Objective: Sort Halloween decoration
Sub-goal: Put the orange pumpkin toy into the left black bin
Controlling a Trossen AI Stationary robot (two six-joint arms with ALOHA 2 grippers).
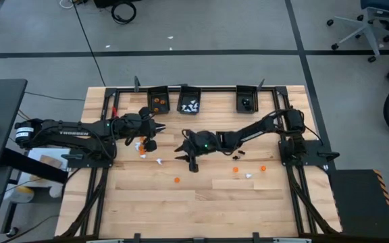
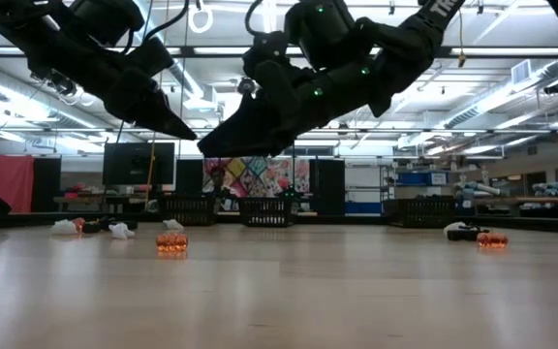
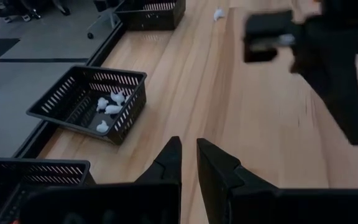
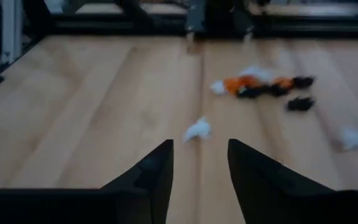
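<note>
High view first: the Halloween decoration [image 1: 142, 144] is loose scatter on the wooden surface [image 1: 201, 209], with a mixed clump of white, orange and black bits under my left arm, a white piece [image 1: 159, 161] just beside it, and a few orange and white strays [image 1: 248, 175] nearer the right arm's base. Three black bins [image 1: 190, 99] sit along the far edge; one has orange bits, one white, one something dark. My right hand [image 1: 189, 155] hangs mid-surface, fingers apart with nothing between them, nosed toward that lone white piece [image 4: 197, 129]. My left hand [image 1: 159, 126] is over the clump's edge near the bins, fingers nearly closed with a thin gap, and I see nothing held. Handling guess: these trinkets look near weightless, small hard plastic, likely slick, so they'll skid or flick away if one fingertip touches first. I'd come straight down, straddle the white piece across its narrow middle, tips almost on the wood, and close gently. Clump pieces touch each other, so I'd expect to drag neighbours along.
</note>
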